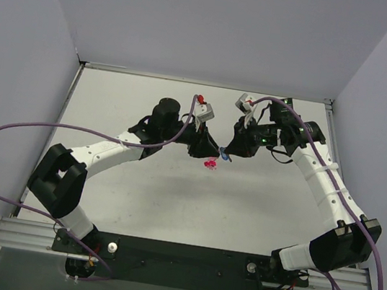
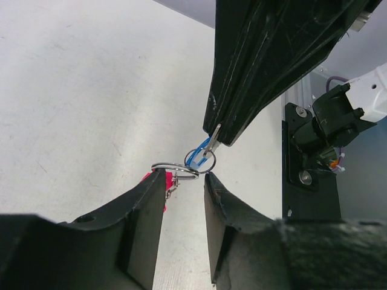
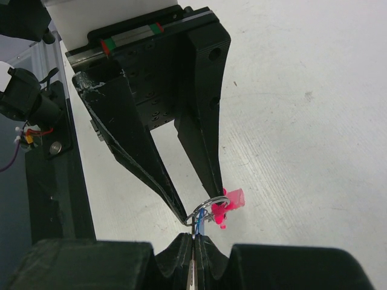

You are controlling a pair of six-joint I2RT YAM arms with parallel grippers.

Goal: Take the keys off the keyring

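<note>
Up close, the right gripper is pinched shut on the blue key, while the left gripper has its fingers apart, the keyring lying at their tips toward twelve o'clock and the pink keys hanging at ten o'clock.

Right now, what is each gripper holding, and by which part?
The right gripper pinches the blue key by its silvery blade. The left gripper has fingers apart at the keyring; a hold there cannot be told.
</note>
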